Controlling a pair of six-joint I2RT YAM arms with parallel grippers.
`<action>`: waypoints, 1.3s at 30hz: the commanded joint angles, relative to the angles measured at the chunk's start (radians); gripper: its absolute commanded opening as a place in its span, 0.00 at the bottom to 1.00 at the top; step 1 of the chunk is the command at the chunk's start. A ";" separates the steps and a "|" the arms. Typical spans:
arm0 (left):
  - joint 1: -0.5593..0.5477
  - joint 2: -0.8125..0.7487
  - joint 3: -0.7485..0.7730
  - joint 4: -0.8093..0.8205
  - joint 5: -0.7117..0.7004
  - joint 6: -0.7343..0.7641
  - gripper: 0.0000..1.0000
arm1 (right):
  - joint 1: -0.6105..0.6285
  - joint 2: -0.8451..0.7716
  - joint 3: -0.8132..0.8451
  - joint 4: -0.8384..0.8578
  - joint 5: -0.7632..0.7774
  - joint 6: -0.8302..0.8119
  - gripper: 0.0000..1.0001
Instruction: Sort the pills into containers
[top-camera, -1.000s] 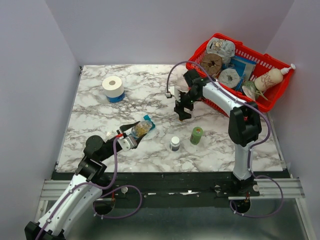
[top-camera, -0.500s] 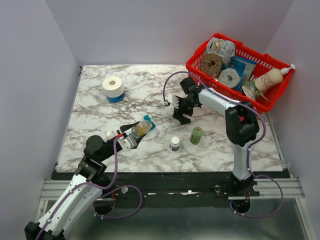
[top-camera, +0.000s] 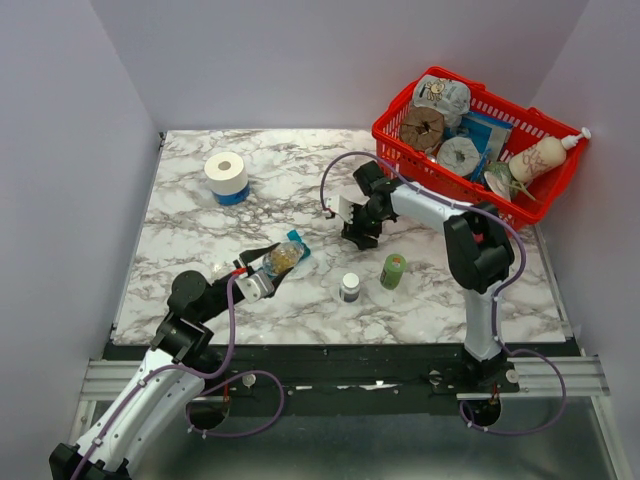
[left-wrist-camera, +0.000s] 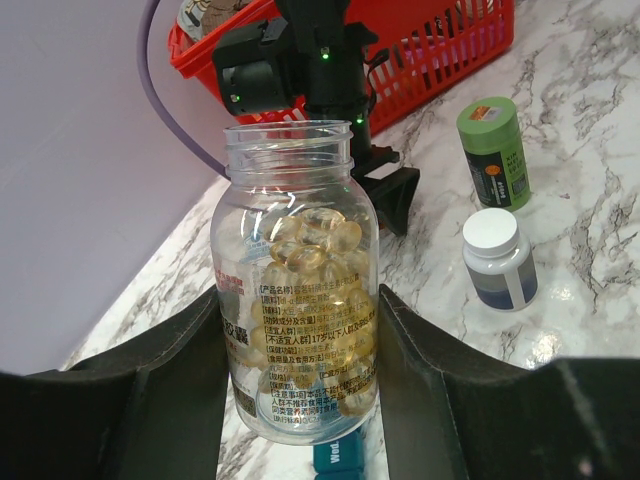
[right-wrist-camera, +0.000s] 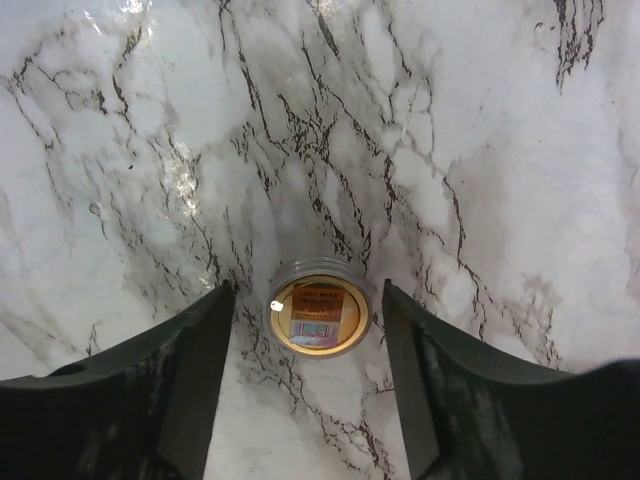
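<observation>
My left gripper (top-camera: 268, 264) is shut on the clear bottle (left-wrist-camera: 290, 170), which has no cap on. The yellowish pills (left-wrist-camera: 318, 262) fill most of it. A blue piece of the pill organiser (left-wrist-camera: 345, 456) shows just under the bottle; in the top view only its end (top-camera: 301, 243) shows. My right gripper (right-wrist-camera: 310, 300) is open and points down at the table. The tan round cap (right-wrist-camera: 318, 318) lies flat between its fingers, touching neither. In the top view the right gripper (top-camera: 358, 233) is at mid-table.
A green bottle (top-camera: 393, 270) and a white bottle (top-camera: 349, 287) stand right of the left gripper. A toilet roll (top-camera: 226, 175) stands at the back left. The red wire basket (top-camera: 405, 96), full of items, sits at the back right.
My right gripper has moved down toward the table. The left gripper and its bottle have not moved.
</observation>
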 joint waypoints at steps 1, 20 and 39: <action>0.002 -0.007 0.004 0.022 0.006 0.018 0.00 | 0.006 0.029 -0.017 0.029 0.035 0.014 0.65; 0.000 0.030 0.010 0.030 0.061 -0.005 0.00 | 0.002 -0.211 0.009 -0.041 -0.155 -0.005 0.14; -0.026 0.317 0.120 0.182 0.377 -0.215 0.00 | 0.057 -0.475 0.220 -0.522 -0.801 -0.193 0.13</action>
